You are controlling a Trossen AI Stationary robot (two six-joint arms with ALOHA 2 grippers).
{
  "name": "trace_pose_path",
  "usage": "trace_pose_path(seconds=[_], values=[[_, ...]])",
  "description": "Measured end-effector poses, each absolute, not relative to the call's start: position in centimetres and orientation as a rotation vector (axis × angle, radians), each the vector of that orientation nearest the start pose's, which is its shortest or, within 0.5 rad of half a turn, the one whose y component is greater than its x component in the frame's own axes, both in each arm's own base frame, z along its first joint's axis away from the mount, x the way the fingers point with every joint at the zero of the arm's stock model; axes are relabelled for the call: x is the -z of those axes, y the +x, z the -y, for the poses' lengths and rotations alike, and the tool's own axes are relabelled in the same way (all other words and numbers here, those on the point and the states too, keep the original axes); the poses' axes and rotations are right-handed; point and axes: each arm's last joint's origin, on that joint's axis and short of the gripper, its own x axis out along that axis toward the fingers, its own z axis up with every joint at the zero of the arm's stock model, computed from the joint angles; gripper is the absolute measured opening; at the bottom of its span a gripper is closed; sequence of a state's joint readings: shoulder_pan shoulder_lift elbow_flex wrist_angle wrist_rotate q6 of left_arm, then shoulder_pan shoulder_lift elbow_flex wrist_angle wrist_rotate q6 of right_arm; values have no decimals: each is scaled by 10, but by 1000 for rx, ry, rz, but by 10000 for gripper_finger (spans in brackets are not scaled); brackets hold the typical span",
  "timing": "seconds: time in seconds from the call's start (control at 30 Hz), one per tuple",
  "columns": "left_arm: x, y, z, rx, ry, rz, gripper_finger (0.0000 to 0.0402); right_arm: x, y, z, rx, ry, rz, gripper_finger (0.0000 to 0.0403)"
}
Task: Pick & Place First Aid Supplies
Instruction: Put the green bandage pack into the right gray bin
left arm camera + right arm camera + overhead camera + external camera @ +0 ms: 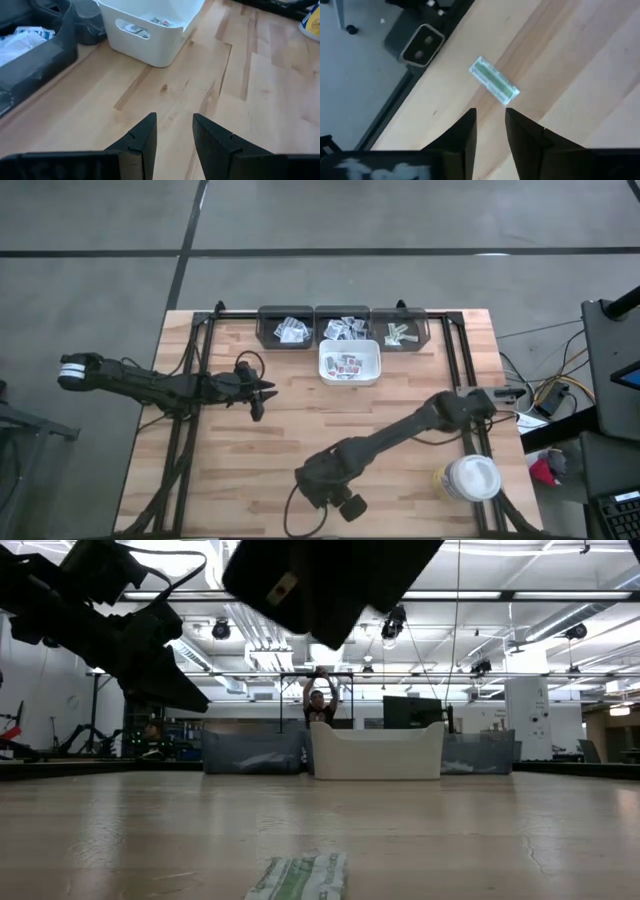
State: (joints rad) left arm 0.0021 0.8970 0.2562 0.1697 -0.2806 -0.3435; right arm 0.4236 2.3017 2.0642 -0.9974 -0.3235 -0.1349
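From above, we see a pale wooden worktop [300, 420] on a grey floor, with three dark bins [343, 327] along its far edge holding first aid packets [291, 330]. A white tray [350, 363] sits just in front of the middle bin with red-printed packets [347, 366] inside. A round white-lidded jar [468, 478] stands near the right front corner. The left tool [262, 396] hangs over the worktop left of the tray, and the right tool [342, 502] is low over the front edge, near the middle.

At table height, we look across the worktop into a workshop with ceiling lights and a person [319, 705] standing far behind the tray [376, 752]. A greenish-printed packet [300, 878] lies flat at the very front (nearest the camera), under the dark bulk of an arm.

The left wrist view shows the left tool's fingers [141, 140] spread apart with nothing between them, bare wood beneath, the tray [150, 35] ahead and a dark bin [40, 52] beside it.

The right wrist view shows the right tool's fingers [462, 132] slightly parted and empty; the greenish packet [495, 86] lies on the wood just beyond their tips, near the worktop's edge, not touching them.
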Motion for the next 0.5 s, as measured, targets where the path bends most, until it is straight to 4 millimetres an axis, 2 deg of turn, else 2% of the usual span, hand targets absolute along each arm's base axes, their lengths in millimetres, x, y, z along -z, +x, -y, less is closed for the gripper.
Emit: trace_pose_path(seconds=[0.2, 0.5], values=[[-168, 172, -8, -339, -197, -432, 124, -198, 448, -215, -740, -182, -1213, 132], [-167, 172, -8, -337, -180, -439, 124, -175, 453, -222, -696, -136, -1232, 155]])
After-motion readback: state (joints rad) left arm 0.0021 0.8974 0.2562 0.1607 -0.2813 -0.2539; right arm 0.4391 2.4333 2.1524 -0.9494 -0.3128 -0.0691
